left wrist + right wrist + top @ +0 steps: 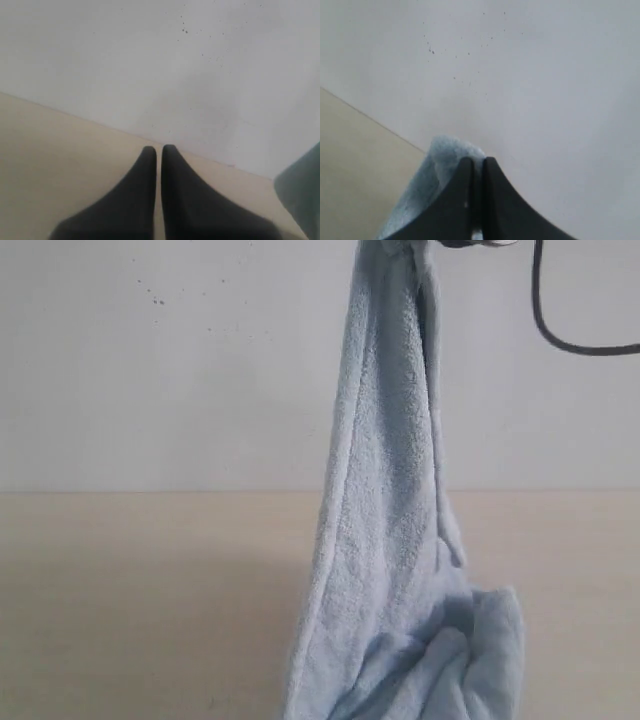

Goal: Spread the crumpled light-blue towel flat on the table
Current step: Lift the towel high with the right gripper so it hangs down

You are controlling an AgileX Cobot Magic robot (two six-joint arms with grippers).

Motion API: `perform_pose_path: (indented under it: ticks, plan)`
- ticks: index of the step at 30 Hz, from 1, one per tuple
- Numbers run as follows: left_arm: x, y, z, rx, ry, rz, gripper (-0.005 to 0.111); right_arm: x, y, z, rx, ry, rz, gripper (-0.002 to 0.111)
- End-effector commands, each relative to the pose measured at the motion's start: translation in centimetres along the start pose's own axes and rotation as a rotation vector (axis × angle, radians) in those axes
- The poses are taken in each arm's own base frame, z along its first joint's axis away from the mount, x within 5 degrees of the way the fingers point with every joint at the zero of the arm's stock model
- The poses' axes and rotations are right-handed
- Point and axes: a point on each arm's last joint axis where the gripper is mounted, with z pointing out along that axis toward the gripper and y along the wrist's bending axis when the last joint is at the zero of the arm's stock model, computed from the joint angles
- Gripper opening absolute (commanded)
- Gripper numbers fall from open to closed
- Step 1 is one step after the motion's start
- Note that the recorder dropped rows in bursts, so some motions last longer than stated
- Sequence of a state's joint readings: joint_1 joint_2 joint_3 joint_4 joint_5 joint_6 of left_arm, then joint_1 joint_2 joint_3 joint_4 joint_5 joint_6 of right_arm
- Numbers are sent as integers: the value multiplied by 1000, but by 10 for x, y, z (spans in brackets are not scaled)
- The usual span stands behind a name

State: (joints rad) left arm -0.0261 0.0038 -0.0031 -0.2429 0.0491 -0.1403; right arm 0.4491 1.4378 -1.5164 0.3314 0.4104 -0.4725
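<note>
The towel [385, 490] hangs from the right pincer [478, 164], nipped by one thin fold, its lower end bunched at the counter [130, 600]. So small a bite could slip. The left pincer [159, 150] is pressed together, empty.

No lettering to read here.
From where I stand, the towel [390, 540], the surface [130, 600] and the wall [150, 390] carry no words, numbers, brands or signs that I can make out. The only marks are a few dark specks [158, 302] on the wall, and they form no characters.
</note>
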Motion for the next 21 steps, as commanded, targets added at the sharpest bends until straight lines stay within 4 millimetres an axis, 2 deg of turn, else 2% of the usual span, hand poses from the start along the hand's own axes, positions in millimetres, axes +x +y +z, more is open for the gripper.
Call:
perform_pose_path:
  ticks: [1, 6, 10, 13, 15, 16, 17, 20, 21]
  plan:
    - [1, 0, 0, 5, 5, 11, 4, -6, -4, -29, 53, 84, -152, 0]
    - [2, 0, 0, 3, 18, 11, 4, -12, -18, -65, 237, 145, -190, 0]
    - [6, 1, 0, -2, 57, 5, 4, 0, -27, -74, 317, 308, -232, 0]
    - [8, 1, -1, -3, 81, -21, 4, 6, -26, -71, 321, 311, -175, 0]
    - [8, 0, -1, 3, 81, -99, 4, 10, -16, -61, 235, 251, -71, 0]
    - [7, -1, 0, 10, 69, -170, 4, 14, -6, -49, 134, 218, -1, 0]
    - [6, -1, 0, 14, 57, -209, 4, 16, 1, -43, 81, 209, 9, 0]
    - [1, -1, 0, 18, 1, -248, 4, 24, 36, -19, -152, 206, -63, 0]
    - [-2, -1, 0, 18, -24, -246, 4, 28, 54, -7, -251, 204, -112, 0]
